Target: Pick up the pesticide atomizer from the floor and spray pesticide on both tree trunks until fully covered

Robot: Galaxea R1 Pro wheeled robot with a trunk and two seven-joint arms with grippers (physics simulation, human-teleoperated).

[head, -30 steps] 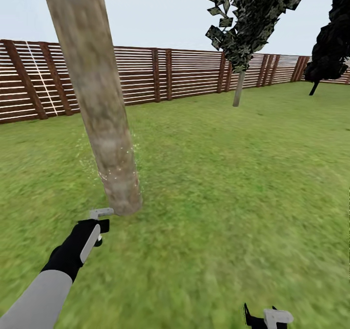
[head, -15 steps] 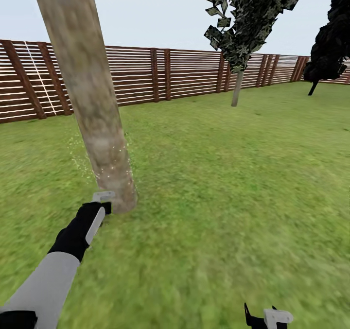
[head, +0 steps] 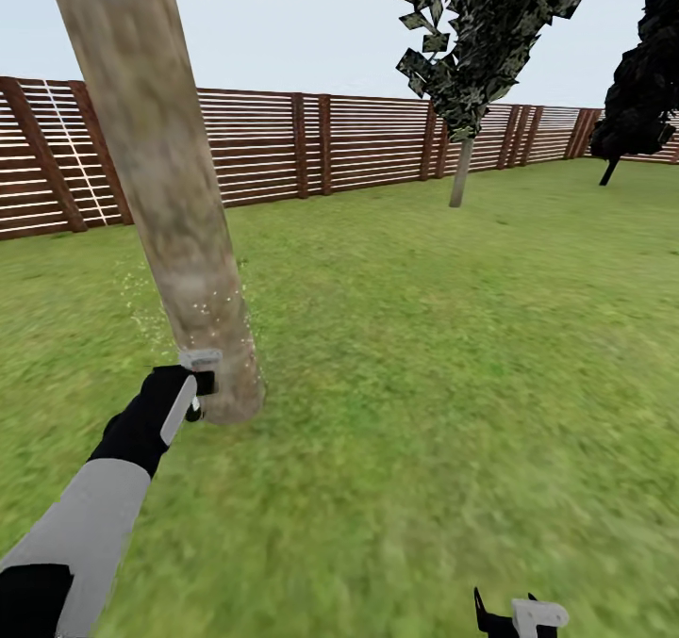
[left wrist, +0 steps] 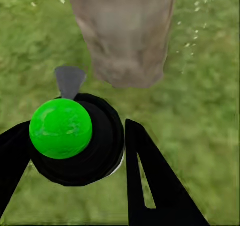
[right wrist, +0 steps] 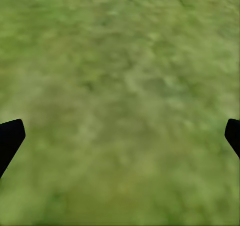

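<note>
My left claw (head: 193, 388) sits at the lower left of the head view, clamped on the atomizer (head: 200, 365), of which only a bit shows beneath the claw, by the base of the near trunk (head: 170, 186). In the left wrist view the bottle (left wrist: 75, 141) fills the gap between my 2 black fingers (left wrist: 145, 181), its round dark body showing a bright green disc, and its grey nozzle points at the trunk foot (left wrist: 125, 35) in the upper middle of that frame. Pale specks float over the bark low on the trunk and over the grass (head: 424, 355) at its left

My right claw (head: 517, 616) peeks in at the bottom edge of the head view, right of centre. In the right wrist view its 2 fingertips (right wrist: 10, 138) stand at the far left and right edges, spread wide with nothing but grass between them

A 2nd tree (head: 476, 54) stands at the upper right before the slat fence (head: 311, 143), well apart from the near trunk
</note>
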